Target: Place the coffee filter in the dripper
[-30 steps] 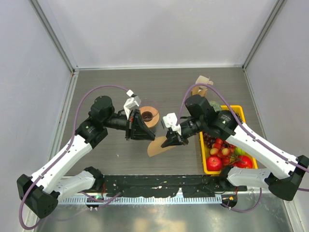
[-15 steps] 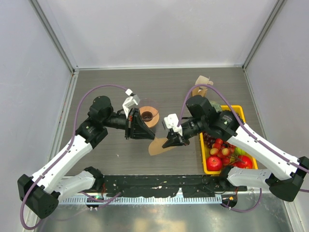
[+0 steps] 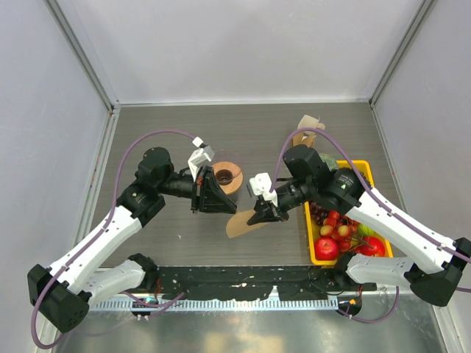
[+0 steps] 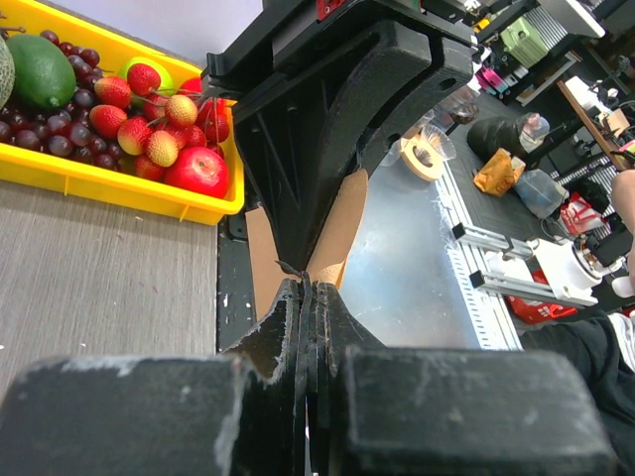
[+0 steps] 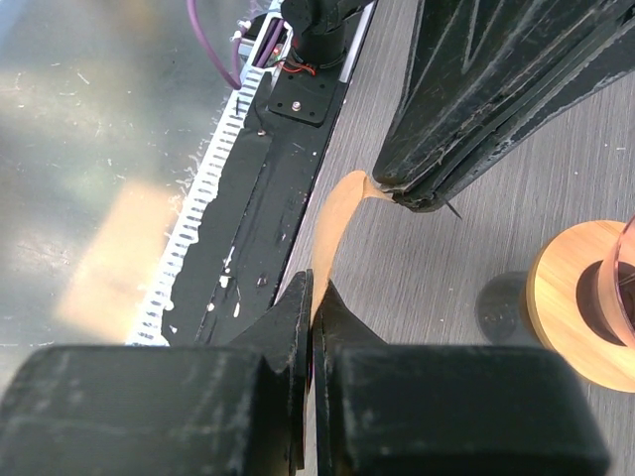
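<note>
While the left hand (image 3: pixel 234 210) and right hand (image 3: pixel 252 220) both pinch the coffee filter (image 3: pixel 240 225), the dripper (image 3: pixel 229 177) shows only partly.

Tan coffee filter (image 3: pixel 237 225), orange-collared dripper (image 3: pixel 232 181), yellow tray (image 4: pixel 99 183)

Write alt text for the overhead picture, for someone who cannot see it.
Seen from above, a two-armed robot holds one tan coffee filter between its left gripper and right gripper, both shut on it. The dripper stands just beyond it; a yellow fruit tray sits at right.
</note>
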`<state>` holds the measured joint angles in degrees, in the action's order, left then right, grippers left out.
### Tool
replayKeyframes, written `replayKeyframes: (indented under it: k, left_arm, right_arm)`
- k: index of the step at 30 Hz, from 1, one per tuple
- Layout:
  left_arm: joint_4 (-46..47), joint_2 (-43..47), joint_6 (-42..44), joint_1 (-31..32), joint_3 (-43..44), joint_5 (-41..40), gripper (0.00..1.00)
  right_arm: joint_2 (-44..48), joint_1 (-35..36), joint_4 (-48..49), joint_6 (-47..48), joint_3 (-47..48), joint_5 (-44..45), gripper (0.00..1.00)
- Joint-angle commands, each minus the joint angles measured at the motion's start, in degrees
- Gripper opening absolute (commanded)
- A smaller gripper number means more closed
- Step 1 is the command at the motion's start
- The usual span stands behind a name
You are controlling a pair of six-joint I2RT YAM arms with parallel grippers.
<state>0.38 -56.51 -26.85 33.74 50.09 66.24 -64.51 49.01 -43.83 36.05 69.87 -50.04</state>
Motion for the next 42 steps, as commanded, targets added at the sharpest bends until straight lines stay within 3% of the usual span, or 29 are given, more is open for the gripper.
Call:
replayKeyframes:
  k: [1, 6, 17, 42]
  left_arm:
    - [1.3, 1.2, 0.5, 0.5, 0.0, 1.0, 0.0]
    - [1.3, 1.6, 0.4, 0.4, 0.0, 1.3, 0.0]
    - [0.0, 1.7, 1.9, 0.5, -0.3, 0.3, 0.1]
    - [-1.3, 2.2, 0.4, -0.2, -0.3, -1.8, 0.11]
  right_arm:
    - [-0.4, 0.3, 1.6, -0.4, 2.6, 0.6, 0.06]
    - [-0.7, 0.3, 2.6, -1.4, 2.3, 1.6, 0.05]
    - [-1.2, 0.0, 3.6, -3.4, 3.0, 1.4, 0.05]
    - [-1.1, -1.7, 6.4, -8.3, 1.9, 1.0, 0.05]
